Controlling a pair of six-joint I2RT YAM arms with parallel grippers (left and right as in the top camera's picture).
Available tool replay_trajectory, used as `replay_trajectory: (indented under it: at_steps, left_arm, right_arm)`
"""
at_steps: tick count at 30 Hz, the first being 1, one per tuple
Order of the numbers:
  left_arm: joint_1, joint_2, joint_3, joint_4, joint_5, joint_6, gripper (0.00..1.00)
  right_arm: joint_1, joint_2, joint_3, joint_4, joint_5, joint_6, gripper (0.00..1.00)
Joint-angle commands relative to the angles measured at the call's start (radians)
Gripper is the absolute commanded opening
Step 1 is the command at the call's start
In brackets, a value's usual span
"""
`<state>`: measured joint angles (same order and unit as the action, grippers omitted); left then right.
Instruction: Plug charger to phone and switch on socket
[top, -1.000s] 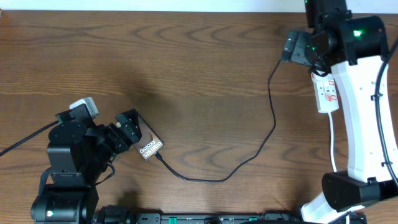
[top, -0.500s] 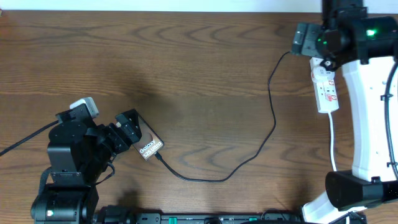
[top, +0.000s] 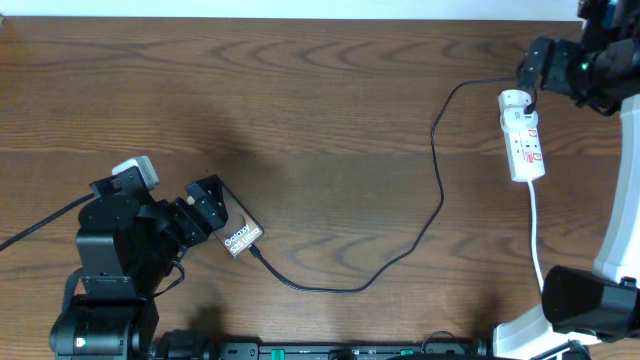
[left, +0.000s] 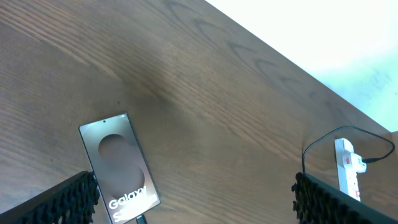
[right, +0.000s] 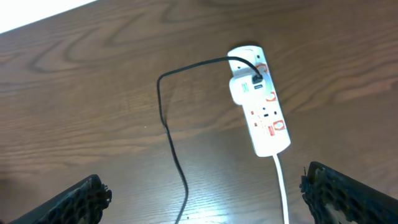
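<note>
The phone (top: 241, 237) lies flat at the lower left with its "Galaxy" screen up; it also shows in the left wrist view (left: 118, 165). The black charger cable (top: 440, 195) runs from the phone's lower edge, where its connector tip (top: 255, 251) meets the phone, across the table to the white socket strip (top: 523, 140). In the right wrist view the cable (right: 171, 143) ends in a white adapter on the strip (right: 261, 112). My left gripper (left: 199, 205) is open and empty, high above the table. My right gripper (right: 208, 202) is open and empty, up above the strip.
The strip's thick white cord (top: 537, 235) runs down toward the right arm's base (top: 590, 305). The left arm's base (top: 105, 290) fills the lower left corner. The table's far edge runs along the top of the overhead view.
My right arm has swung to the right and away from the socket strip, uncovering its top end. The left arm, phone and cable have not moved.
</note>
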<state>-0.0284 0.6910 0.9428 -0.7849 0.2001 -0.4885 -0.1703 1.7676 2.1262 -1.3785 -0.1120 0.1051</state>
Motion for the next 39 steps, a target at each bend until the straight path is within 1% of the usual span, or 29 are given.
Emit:
replay_trajectory:
  at_steps: [1,9,15,20,24,27,33,39]
  left_arm:
    - [-0.002,0.000,0.019,0.000,-0.003,0.024,0.98]
    - [-0.002,0.000,0.019,0.000,-0.003,0.024,0.98]
    - [-0.002,0.000,0.019,0.000,-0.002,0.024,0.98]
    - [-0.002,0.000,0.019,0.000,-0.002,0.024,0.98]
    - [-0.002,0.000,0.019,0.000,-0.002,0.024,0.98]
    - [-0.002,0.000,0.019,0.000,-0.003,0.024,0.98]
    - [-0.002,0.000,0.019,0.000,-0.002,0.024,0.98]
    - [-0.002,0.000,0.019,0.000,-0.003,0.024,0.98]
  right_arm:
    - [-0.014,-0.010,-0.045,0.021,-0.060,-0.043,0.99]
    - [-0.015,-0.010,-0.201,0.133,-0.092,-0.039,0.99]
    - [-0.019,-0.010,-0.268,0.173,-0.095,-0.039,0.99]
    - [-0.039,-0.010,-0.314,0.193,-0.024,-0.015,0.99]
    - [-0.059,-0.010,-0.360,0.241,-0.021,-0.013,0.99]
    - [-0.071,-0.010,-0.413,0.302,-0.021,-0.014,0.99]
    - [-0.087,-0.010,-0.532,0.476,-0.021,-0.043,0.99]
    - [-0.098,-0.010,-0.595,0.592,-0.001,-0.043,0.99]
